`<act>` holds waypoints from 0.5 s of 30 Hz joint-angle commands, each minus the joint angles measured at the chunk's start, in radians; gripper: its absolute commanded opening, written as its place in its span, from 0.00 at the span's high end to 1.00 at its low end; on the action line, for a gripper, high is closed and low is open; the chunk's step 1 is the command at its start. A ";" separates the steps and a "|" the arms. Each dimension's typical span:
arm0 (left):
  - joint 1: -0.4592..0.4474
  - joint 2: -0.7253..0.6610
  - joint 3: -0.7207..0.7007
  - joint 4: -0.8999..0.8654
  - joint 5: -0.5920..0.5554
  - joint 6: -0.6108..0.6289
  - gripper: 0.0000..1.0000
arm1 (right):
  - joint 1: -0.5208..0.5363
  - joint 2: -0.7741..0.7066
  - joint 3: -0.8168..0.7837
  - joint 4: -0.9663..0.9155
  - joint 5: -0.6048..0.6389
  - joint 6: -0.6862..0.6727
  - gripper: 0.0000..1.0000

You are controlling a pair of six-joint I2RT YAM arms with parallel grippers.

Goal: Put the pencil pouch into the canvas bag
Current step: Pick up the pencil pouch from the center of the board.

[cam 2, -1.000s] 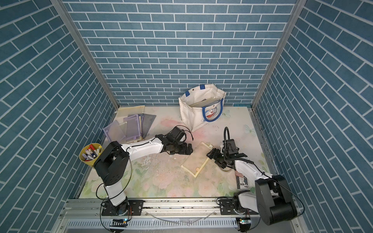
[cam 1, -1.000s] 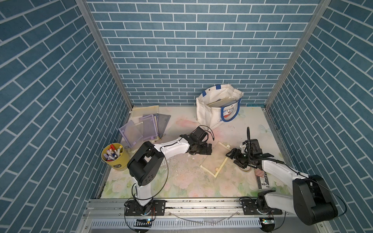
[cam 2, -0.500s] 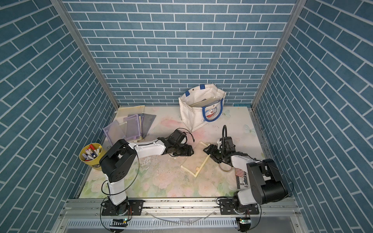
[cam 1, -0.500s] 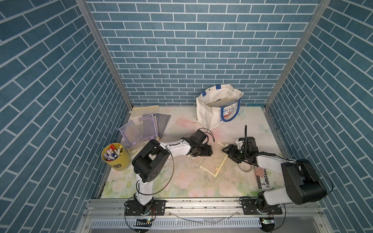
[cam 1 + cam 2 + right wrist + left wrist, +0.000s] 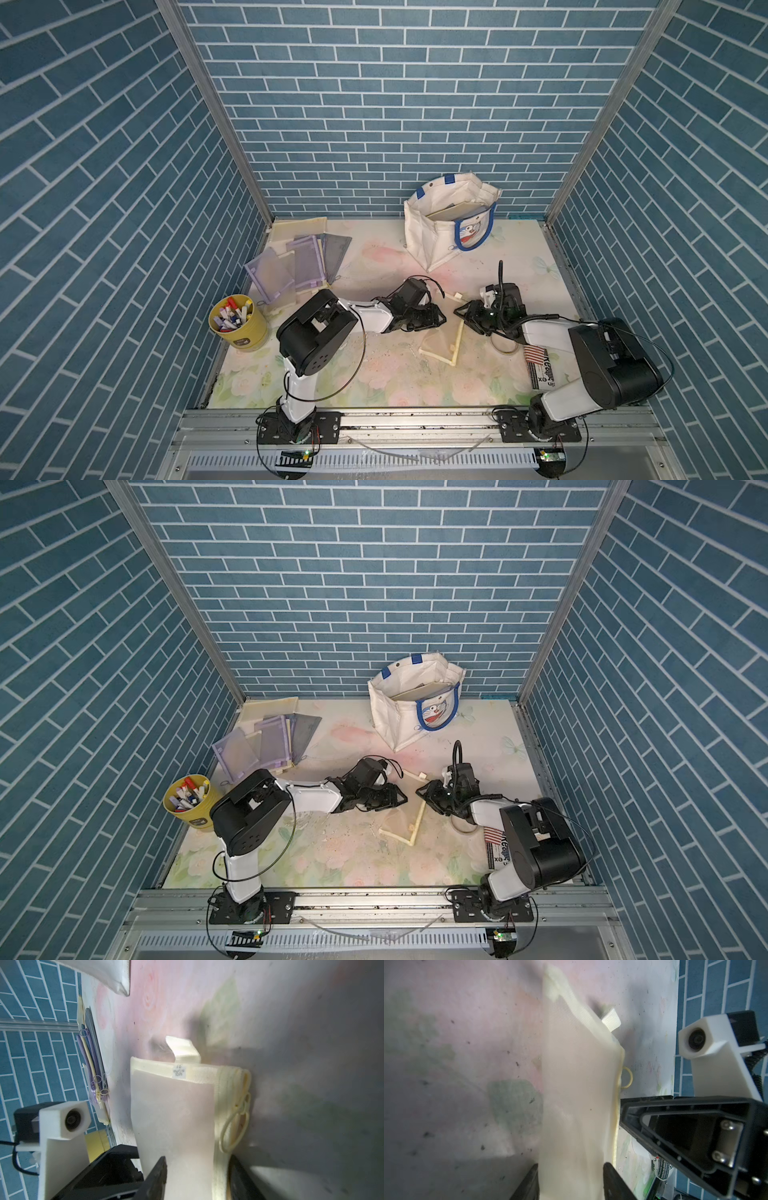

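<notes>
A cream, see-through mesh pencil pouch (image 5: 439, 347) (image 5: 400, 821) lies near the middle of a floral-printed surface (image 5: 374, 374), one long edge raised off it, with a small white tab at its far corner. It sits between the two arms, held from both sides. In the left wrist view, the left fingers (image 5: 529, 1185) stand partway closed with the pouch (image 5: 577, 1095) filling the gap and touching both. In the right wrist view, the right fingers (image 5: 158, 1178) hold the pouch's (image 5: 176, 1115) zipper end the same way, its ring pull hanging beside them. The canvas bag (image 5: 436, 245) (image 5: 399, 725), cream with blue handles and a cartoon cat, stands upright and open by the back wall, well apart from the pouch. Purple and grey spare pouches (image 5: 299, 262) lie at the far left, and a yellow cup (image 5: 239, 328) of markers sits near them.
</notes>
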 commanded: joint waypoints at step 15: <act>0.015 -0.107 -0.090 0.018 -0.017 -0.038 1.00 | 0.027 -0.072 -0.004 0.016 -0.055 0.028 0.68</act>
